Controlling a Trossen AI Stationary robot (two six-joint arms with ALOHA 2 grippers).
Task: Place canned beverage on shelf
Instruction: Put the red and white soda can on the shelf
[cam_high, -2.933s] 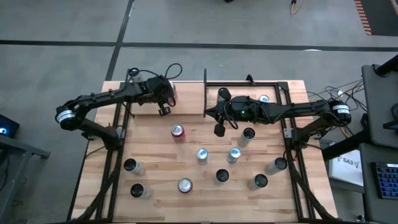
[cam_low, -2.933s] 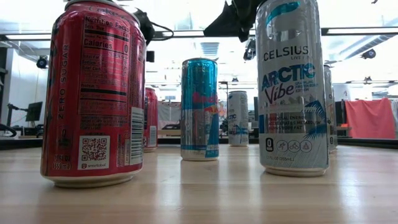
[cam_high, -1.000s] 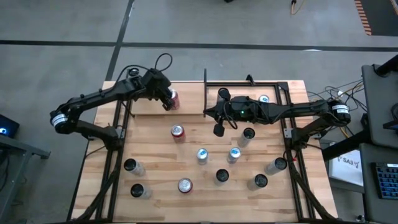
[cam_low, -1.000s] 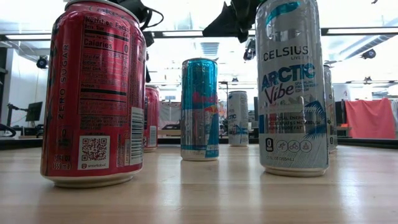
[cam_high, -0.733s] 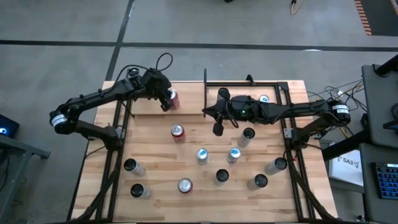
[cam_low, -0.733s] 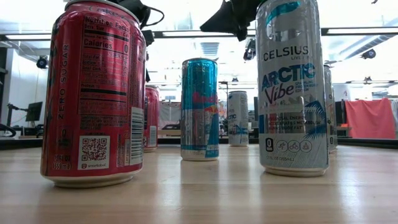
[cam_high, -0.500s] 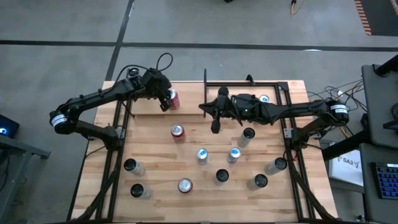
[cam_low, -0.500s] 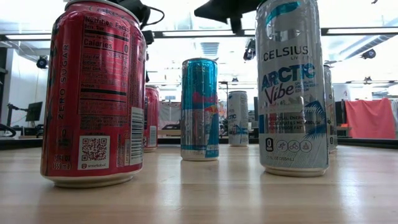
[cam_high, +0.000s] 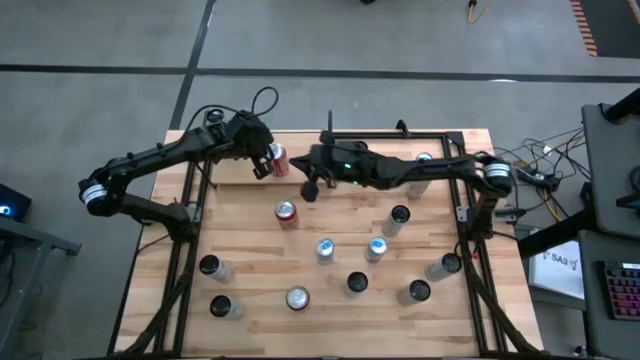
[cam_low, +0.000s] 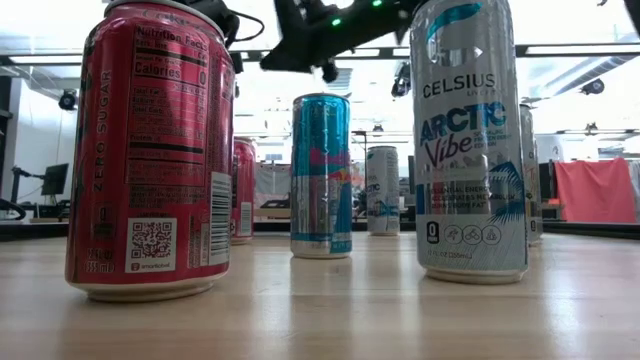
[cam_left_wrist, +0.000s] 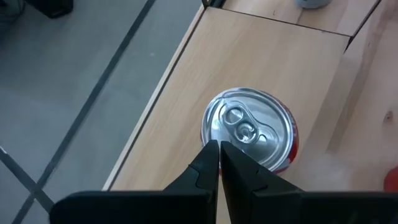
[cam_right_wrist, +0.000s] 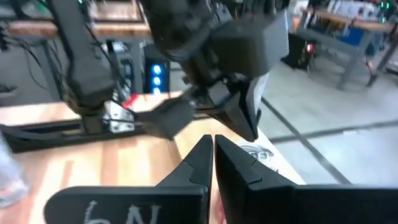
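Note:
A red can (cam_high: 277, 159) stands upright on the pale plywood shelf (cam_high: 232, 172) at the table's far left. The left wrist view shows its silver top (cam_left_wrist: 249, 127). My left gripper (cam_high: 265, 167) is shut and slants down over the can's rim. My right gripper (cam_high: 301, 168), also shut, reaches level from the right and ends just short of the can with nothing in it. In the right wrist view its fingers (cam_right_wrist: 211, 149) face the left arm's gripper head (cam_right_wrist: 214, 43) and the can top (cam_right_wrist: 252, 152). My left gripper's shut fingertips (cam_left_wrist: 219, 146) stand at the near rim of the can's top (cam_left_wrist: 214, 134), slanting down from above. Whether they touch the rim I cannot tell. The can stands upright on the shelf.
Several more cans stand on the table's middle and near part, among them a red-topped one (cam_high: 286, 211), a blue one (cam_low: 320, 175) and a white Celsius can (cam_low: 470, 140). A bare black metal frame (cam_high: 455, 140) stands at the far right, with one can (cam_high: 424, 160) inside it.
My right gripper has swung toward the table's left edge, from beside the black frame to close by the red can on the shelf, staying shut. The can has kept its place.

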